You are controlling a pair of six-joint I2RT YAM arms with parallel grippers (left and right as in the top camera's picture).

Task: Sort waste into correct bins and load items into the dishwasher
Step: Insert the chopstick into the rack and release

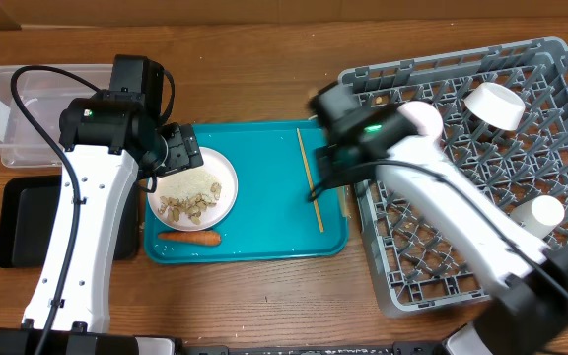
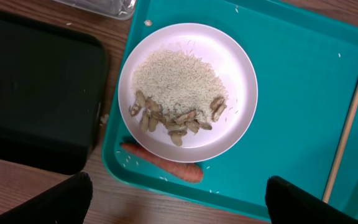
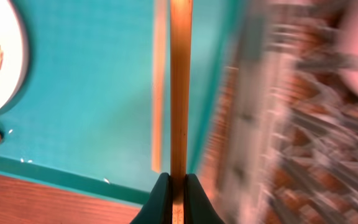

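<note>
Between the right fingers [image 3: 159, 202], pinched tight, is one wooden chopstick [image 3: 179, 93] (light, stiff, slick; likely to swivel unless held mid-length), over the teal tray [image 3: 92, 93] beside the dish rack [image 1: 560, 148]; left fingers [image 2: 61, 199] hang spread above the plate [image 2: 238, 81].

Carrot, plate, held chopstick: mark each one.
carrot [image 2: 178, 169], left wrist view, middle of its exposed length.
plate [image 2: 241, 78], left wrist view, bare right rim.
held chopstick [image 3: 180, 93], right wrist view, mid-shaft.
</note>
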